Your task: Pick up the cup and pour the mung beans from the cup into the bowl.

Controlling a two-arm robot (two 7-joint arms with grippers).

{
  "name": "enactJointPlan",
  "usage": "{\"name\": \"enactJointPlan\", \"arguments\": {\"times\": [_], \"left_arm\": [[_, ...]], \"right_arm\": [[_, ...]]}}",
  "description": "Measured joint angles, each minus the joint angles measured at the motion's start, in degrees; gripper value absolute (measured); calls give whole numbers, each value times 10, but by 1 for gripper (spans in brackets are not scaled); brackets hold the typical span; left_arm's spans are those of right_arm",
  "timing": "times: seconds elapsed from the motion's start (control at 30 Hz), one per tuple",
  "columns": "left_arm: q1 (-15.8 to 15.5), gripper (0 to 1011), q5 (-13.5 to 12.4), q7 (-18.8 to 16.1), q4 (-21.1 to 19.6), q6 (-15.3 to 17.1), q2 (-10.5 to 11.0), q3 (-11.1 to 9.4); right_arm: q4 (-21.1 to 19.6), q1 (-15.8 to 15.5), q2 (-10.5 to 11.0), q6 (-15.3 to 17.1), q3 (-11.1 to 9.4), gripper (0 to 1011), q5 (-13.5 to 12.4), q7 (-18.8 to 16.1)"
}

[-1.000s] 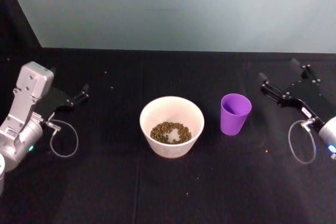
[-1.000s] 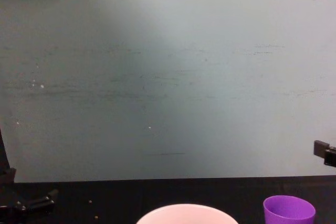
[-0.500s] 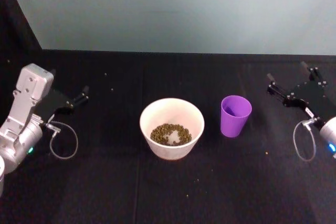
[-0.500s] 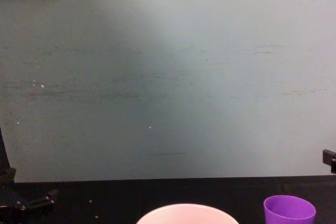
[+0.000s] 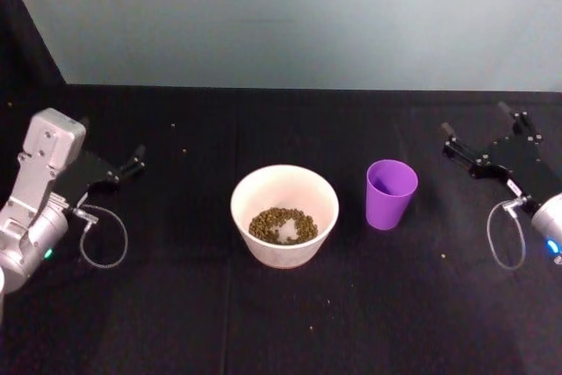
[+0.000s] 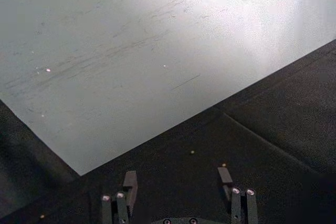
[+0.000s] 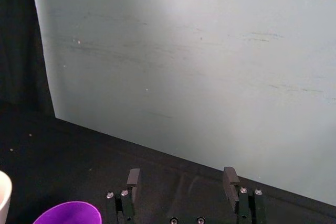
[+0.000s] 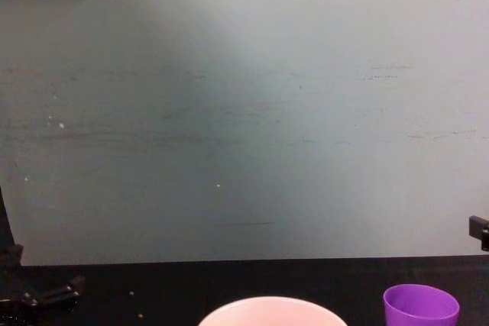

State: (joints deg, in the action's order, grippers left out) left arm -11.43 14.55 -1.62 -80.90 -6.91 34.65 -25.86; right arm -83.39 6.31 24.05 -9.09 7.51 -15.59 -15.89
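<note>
The pale bowl [image 5: 284,195] stands mid-table with mung beans [image 5: 283,225] in its bottom. Just right of it the purple cup [image 5: 391,193] stands upright, and I see no beans inside it. My right gripper [image 5: 475,119] hovers open to the right of the cup, apart from it, with nothing between its fingers. In the right wrist view the gripper [image 7: 181,177] is open, with the cup [image 7: 68,213] and the bowl's rim [image 7: 2,192] beyond it. My left gripper [image 5: 137,158] rests open at the far left, well away from the bowl. The chest view shows the bowl's rim [image 8: 271,309] and the cup [image 8: 421,309].
A black cloth [image 5: 281,322] covers the table, with a few stray beans [image 5: 443,257] scattered on it. A pale green wall [image 5: 299,15] rises behind the table's back edge. Loose cables [image 5: 104,239] hang by each wrist.
My right gripper has drawn slightly back to the right, away from the cup. The cup, the bowl and the left arm have stayed about where they were.
</note>
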Motion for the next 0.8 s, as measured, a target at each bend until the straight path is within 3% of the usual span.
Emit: {"name": "enactJointPlan", "arguments": {"times": [0.8], "left_arm": [[0, 1000, 0, 0, 0, 0, 0, 0]], "right_arm": [[-2, -1, 1, 1, 0, 1002, -2, 0]]}}
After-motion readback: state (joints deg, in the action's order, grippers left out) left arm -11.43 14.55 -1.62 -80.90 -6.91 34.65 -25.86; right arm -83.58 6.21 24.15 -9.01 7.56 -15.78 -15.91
